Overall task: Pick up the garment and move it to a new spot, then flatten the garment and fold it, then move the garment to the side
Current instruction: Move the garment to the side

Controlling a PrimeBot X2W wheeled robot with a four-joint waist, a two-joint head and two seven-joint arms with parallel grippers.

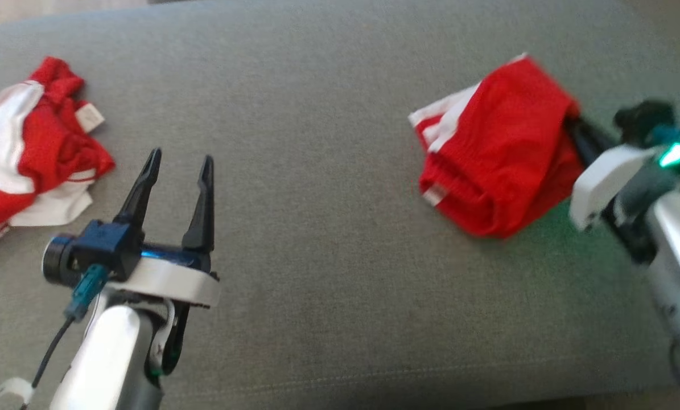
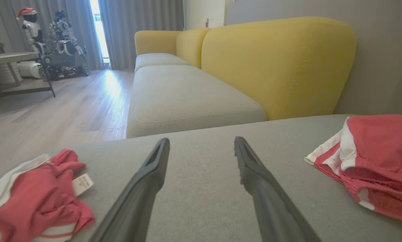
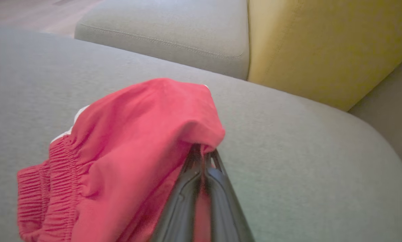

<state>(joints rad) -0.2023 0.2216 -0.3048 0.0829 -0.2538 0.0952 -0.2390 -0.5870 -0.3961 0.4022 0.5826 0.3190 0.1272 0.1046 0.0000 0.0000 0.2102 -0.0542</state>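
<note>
Red shorts with white side stripes (image 1: 496, 151) lie folded at the right of the grey cushion (image 1: 328, 285). My right gripper (image 1: 573, 122) is shut on their right edge; in the right wrist view the red shorts (image 3: 137, 148) drape over its closed fingertips (image 3: 202, 153). The left gripper (image 1: 177, 165) hovers open over bare cushion at the lower left, nothing between its fingers (image 2: 153, 168). In the left wrist view the folded shorts (image 2: 375, 161) sit to the right of that gripper.
A second, crumpled red and white garment (image 1: 29, 148) with a white tag lies at the cushion's far left edge (image 2: 36, 198). A yellow sofa back (image 2: 275, 64) and pale seat cushions (image 2: 184, 97) stand beyond. Wooden floor, a table and another robot (image 2: 32, 27) are at the far left.
</note>
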